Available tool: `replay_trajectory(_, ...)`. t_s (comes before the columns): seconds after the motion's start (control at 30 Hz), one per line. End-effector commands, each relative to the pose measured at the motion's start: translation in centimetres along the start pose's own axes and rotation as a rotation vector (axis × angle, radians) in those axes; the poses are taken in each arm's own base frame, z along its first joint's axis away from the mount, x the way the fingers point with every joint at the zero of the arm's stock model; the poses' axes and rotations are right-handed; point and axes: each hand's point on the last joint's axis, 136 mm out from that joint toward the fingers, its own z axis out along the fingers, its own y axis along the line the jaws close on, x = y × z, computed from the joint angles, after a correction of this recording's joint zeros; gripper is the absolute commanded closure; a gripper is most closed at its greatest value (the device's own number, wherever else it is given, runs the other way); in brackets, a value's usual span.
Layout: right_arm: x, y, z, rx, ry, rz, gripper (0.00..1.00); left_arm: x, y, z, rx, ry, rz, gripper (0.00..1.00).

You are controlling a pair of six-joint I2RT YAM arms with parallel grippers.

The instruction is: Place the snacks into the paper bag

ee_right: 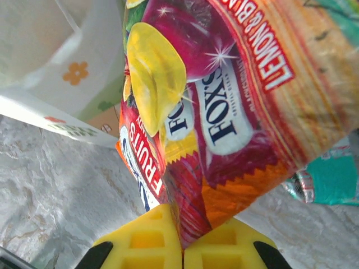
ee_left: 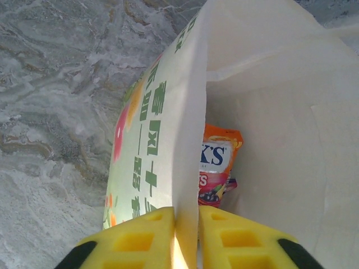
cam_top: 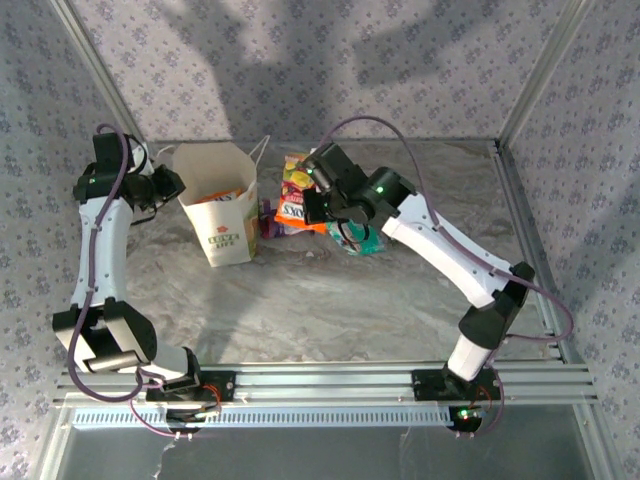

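Observation:
The white paper bag [cam_top: 228, 222] stands open at the back left of the table. My left gripper [ee_left: 187, 227] is shut on the bag's [ee_left: 168, 140] side wall at the rim, one finger outside and one inside. An orange FOX'S packet [ee_left: 217, 159] lies inside the bag. My right gripper [ee_right: 182, 238] is shut on the bottom corner of a purple and orange FOX'S packet [ee_right: 235, 112], held up just right of the bag [ee_right: 61, 61]; its other face reads "FRUITS". In the top view this packet is beside the bag's right edge.
A teal packet [cam_top: 362, 240] lies on the table under my right arm and appears at the edge of the right wrist view as the teal packet [ee_right: 331, 179]. A purple packet [cam_top: 268, 215] lies by the bag's right base. Metal frame rails [cam_top: 520, 200] border the marbled table.

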Motion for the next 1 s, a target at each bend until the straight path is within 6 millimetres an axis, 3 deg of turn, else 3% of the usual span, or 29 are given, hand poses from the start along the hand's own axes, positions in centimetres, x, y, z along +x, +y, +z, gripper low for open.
replay_trajectory(0.0,-3.1,-0.4,-4.2,0.006,-0.134,-0.025,1.00,-0.8,-0.8,-0.4,0.020,-0.030,0.028,0.85)
replay_trajectory(0.2,-5.5,0.6,-6.7,-0.025,-0.228,-0.063,1.00,-0.8,-1.0,-0.3,0.032,-0.028,0.031,0.89)
replay_trajectory(0.4,-7.9,3.0,-8.2,-0.106,-0.311,-0.106,1.00,-0.8,-1.2,0.0,0.053,-0.033,0.015,0.90)
replay_trajectory(0.73,-10.4,7.7,-9.2,-0.291,-0.362,-0.150,1.00,-0.4,-1.3,0.3,0.066,-0.018,0.012,0.90)
replay_trajectory(0.97,-11.4,10.4,-8.2,-0.380,-0.361,-0.161,1.00,0.1,-0.9,0.6,0.055,-0.005,0.009,0.90)
